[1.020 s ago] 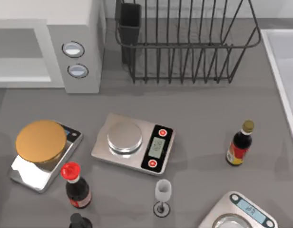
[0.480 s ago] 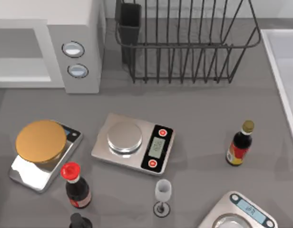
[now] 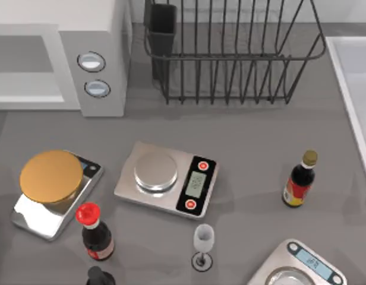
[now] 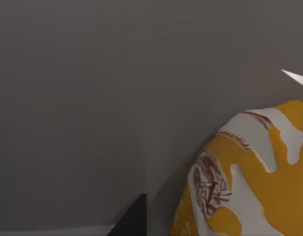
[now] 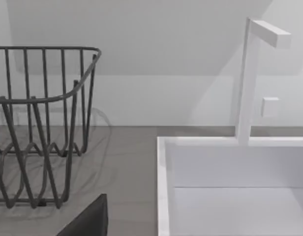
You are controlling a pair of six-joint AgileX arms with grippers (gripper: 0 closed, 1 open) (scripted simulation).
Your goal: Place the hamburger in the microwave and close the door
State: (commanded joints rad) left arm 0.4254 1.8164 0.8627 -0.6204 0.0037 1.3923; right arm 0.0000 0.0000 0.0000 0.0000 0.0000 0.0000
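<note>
The white microwave (image 3: 100,35) stands at the table's back left, two round knobs (image 3: 91,61) on its side panel and its grey cavity (image 3: 22,53) showing beside them. Its door is out of view. In the left wrist view the hamburger (image 4: 250,182), cream with orange patches and red-brown marks, looms very close against the plain grey tabletop (image 4: 92,98). A dark part of my left gripper (image 4: 132,219) pokes in beside it. A dark part of my right gripper (image 5: 87,219) shows in the right wrist view, near the rack and sink.
A black wire dish rack (image 3: 230,53) stands at the back, a white sink (image 3: 355,77) at the right. Scales sit at centre (image 3: 168,178), left with an orange disc (image 3: 51,175), and front right (image 3: 299,267). Sauce bottles (image 3: 94,231) (image 3: 300,178) and a small glass (image 3: 202,244) stand in front.
</note>
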